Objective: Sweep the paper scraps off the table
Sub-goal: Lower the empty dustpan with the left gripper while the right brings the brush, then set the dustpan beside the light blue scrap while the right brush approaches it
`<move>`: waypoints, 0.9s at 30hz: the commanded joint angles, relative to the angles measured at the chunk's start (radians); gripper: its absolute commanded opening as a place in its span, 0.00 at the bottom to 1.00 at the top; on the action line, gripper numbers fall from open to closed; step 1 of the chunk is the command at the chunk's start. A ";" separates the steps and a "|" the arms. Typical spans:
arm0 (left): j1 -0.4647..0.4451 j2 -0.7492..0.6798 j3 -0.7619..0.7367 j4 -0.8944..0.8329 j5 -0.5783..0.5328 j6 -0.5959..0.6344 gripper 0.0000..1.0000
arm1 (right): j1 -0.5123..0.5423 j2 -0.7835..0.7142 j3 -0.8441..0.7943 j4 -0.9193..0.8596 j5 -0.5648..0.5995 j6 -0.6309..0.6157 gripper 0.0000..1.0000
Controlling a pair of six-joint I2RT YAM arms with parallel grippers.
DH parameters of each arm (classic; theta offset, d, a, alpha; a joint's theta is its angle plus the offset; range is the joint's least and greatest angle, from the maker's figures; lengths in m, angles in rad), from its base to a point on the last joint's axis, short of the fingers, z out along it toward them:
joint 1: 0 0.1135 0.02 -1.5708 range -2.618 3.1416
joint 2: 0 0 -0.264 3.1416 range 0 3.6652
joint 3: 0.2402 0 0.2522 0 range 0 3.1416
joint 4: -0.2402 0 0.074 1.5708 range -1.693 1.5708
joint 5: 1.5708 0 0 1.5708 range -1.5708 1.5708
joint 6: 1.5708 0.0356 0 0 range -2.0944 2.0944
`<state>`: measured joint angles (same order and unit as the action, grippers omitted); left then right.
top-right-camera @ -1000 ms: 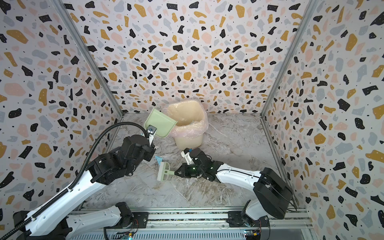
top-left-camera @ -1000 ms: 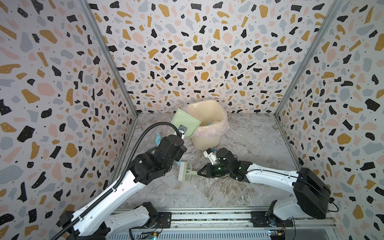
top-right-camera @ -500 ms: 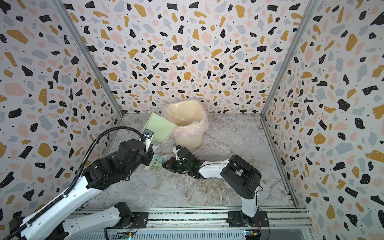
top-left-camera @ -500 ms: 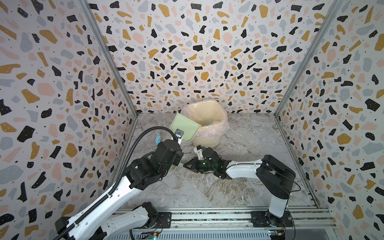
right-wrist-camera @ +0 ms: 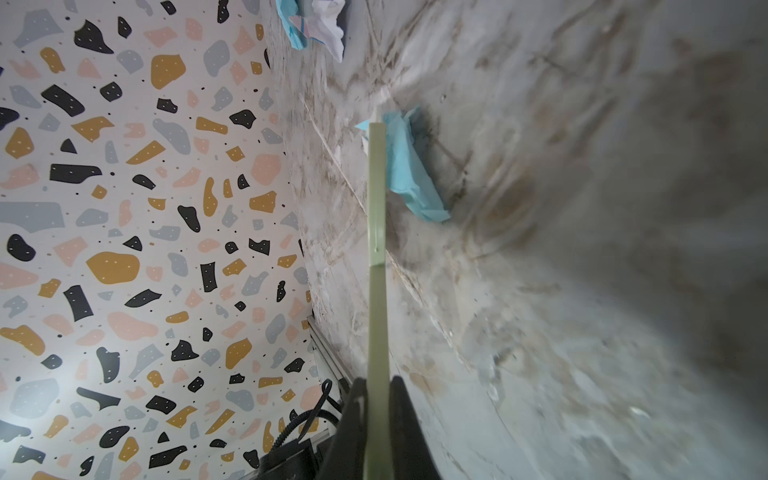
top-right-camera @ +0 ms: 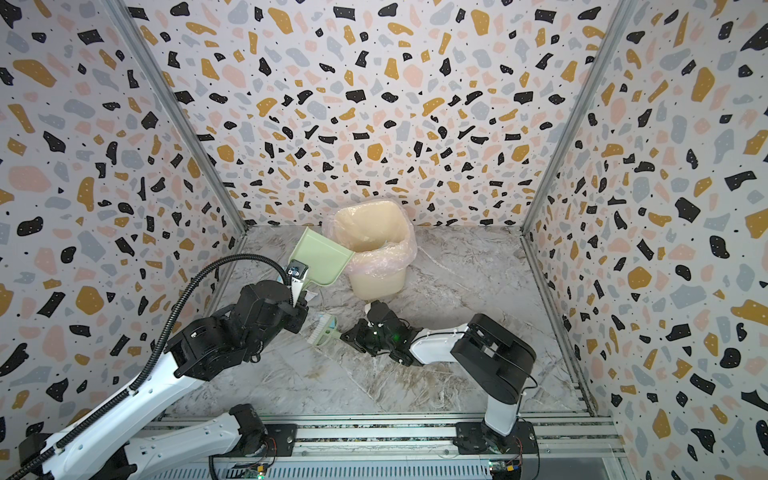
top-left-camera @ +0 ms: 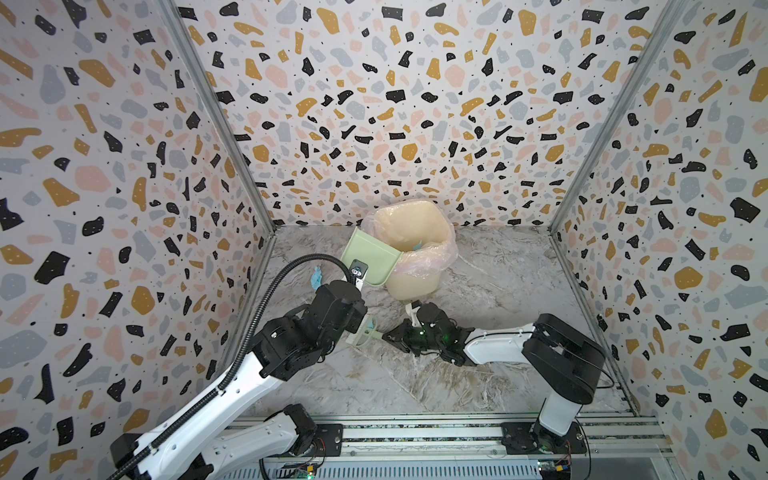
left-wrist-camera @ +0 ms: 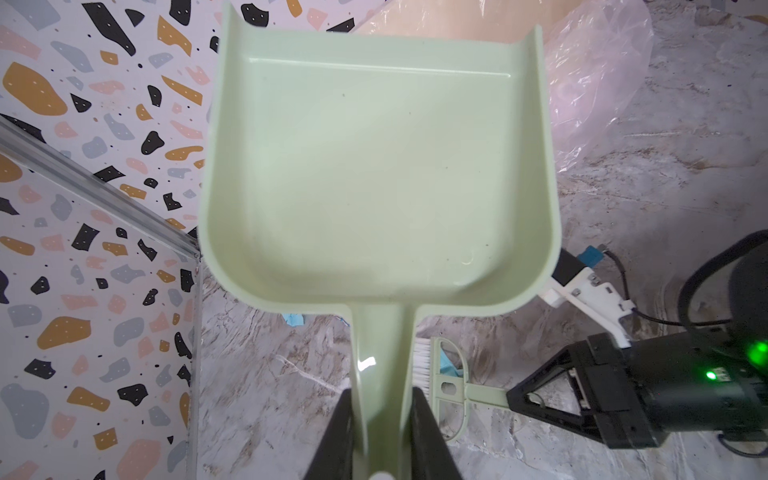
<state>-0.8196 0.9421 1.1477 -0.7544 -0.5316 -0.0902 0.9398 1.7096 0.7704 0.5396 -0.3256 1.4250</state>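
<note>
Both tools gripped; paper scraps (right-wrist-camera: 409,174) lie on the table (top-left-camera: 498,291).
Right gripper (right-wrist-camera: 377,382) clamps the brush (top-right-camera: 322,330) handle, head just beside a light blue scrap; left gripper (left-wrist-camera: 381,397) clamps the dustpan (left-wrist-camera: 374,166) handle, pan raised at the bin (top-left-camera: 411,286) rim.

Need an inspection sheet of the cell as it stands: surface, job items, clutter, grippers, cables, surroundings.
Surface: marble table, brownish veins, no spills seen.
Job's things: blue scrap on the table near the left wall; second blue scrap against the brush; dustpan empty, raised, mouth at the rim of the lined bin.
Clutter: nothing seen.
Grippers: left gripper shut on the dustpan handle; right gripper shut on the brush handle.
Cables: black hose arcs over the left arm.
Surroundings: speckled walls on three sides; rail in front.
</note>
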 commanded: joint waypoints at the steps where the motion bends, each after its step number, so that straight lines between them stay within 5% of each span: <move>1: -0.002 -0.003 0.001 0.020 0.008 -0.012 0.00 | -0.023 -0.149 -0.069 -0.126 -0.002 -0.003 0.00; 8: -0.003 0.013 0.009 -0.002 0.033 -0.019 0.00 | -0.110 -0.505 -0.289 -0.420 -0.006 -0.034 0.00; 11: -0.003 0.017 0.006 0.002 0.046 -0.024 0.00 | -0.147 -0.606 -0.257 -0.551 0.007 -0.097 0.00; 20: -0.005 0.037 -0.006 0.008 0.127 -0.048 0.00 | -0.155 -0.490 -0.024 -0.611 -0.029 -0.276 0.00; 27: -0.041 0.035 -0.052 -0.015 0.199 -0.082 0.00 | -0.240 -0.394 -0.019 -0.626 -0.114 -0.402 0.00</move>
<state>-0.8406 0.9821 1.1191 -0.7631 -0.3820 -0.1448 0.7315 1.3109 0.7433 -0.0410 -0.3943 1.1191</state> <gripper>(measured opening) 0.200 0.098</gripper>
